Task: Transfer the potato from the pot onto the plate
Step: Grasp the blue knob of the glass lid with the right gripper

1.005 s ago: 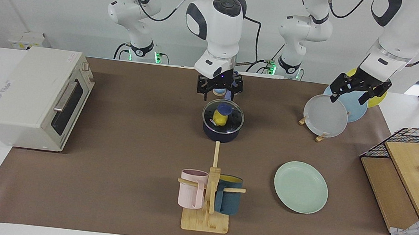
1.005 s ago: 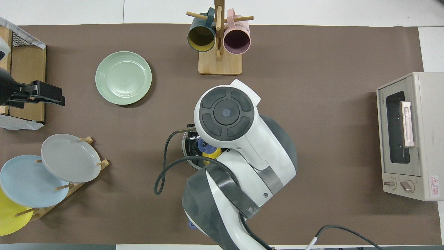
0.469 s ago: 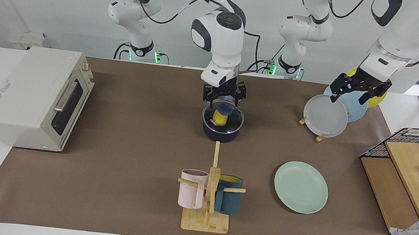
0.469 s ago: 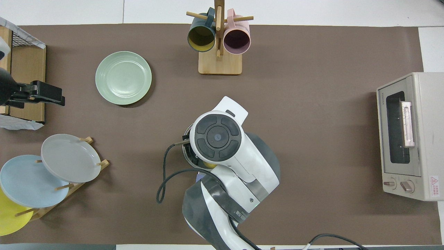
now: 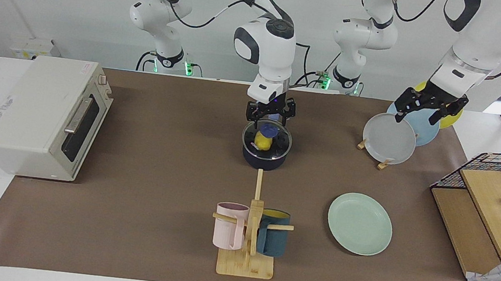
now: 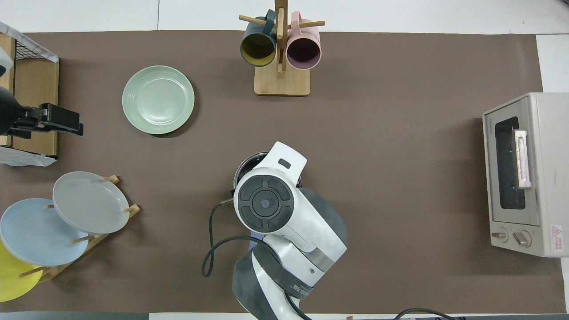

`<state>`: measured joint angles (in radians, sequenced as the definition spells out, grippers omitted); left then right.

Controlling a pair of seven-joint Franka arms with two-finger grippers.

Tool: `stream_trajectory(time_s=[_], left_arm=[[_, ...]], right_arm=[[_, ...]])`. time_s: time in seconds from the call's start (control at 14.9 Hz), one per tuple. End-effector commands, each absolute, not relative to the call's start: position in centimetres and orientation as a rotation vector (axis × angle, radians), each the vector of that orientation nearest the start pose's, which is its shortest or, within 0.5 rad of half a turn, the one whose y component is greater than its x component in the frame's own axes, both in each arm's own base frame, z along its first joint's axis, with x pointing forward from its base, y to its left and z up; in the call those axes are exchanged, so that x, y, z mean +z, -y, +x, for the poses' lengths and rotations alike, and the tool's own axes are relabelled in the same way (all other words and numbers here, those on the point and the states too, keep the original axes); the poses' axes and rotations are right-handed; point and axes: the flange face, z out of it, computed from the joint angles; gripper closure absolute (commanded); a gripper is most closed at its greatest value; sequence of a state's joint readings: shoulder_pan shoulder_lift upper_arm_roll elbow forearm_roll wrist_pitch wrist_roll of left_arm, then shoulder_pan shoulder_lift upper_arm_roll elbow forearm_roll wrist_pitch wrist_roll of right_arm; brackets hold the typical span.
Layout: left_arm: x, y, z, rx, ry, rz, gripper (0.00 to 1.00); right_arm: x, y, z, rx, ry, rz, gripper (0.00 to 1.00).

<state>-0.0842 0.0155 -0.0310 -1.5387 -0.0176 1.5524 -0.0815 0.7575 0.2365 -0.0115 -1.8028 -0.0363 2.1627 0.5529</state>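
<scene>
Bright, even light from above casts soft, short shadows on the brown mat; both views are sharp.

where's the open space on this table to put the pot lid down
Bare mat lies between the toaster oven and the pot, and between pot and mint-green plate. Crowded: the mug rack just beyond the pot, and the left arm's end, with the plate rack and wire basket. The right gripper hangs open over the lid.
</scene>
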Motion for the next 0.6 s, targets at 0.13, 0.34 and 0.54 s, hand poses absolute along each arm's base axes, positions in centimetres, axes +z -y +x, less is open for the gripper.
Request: stream_trajectory(time_s=[0.13, 0.34, 0.54], left_arm=[[63.1, 6.2, 54.8, 0.017, -0.053, -3.142, 0.0], [63.1, 6.2, 54.8, 0.017, -0.053, -3.142, 0.0], [63.1, 6.2, 54.8, 0.017, -0.053, -3.142, 0.0]], right_arm=[[41.4, -42.1, 46.1, -0.247, 0.405, -3.045, 0.0], [41.1, -41.9, 46.2, -0.25, 0.426, -3.042, 0.06], [40.9, -41.8, 46.0, -0.259, 0.443, -3.035, 0.21]])
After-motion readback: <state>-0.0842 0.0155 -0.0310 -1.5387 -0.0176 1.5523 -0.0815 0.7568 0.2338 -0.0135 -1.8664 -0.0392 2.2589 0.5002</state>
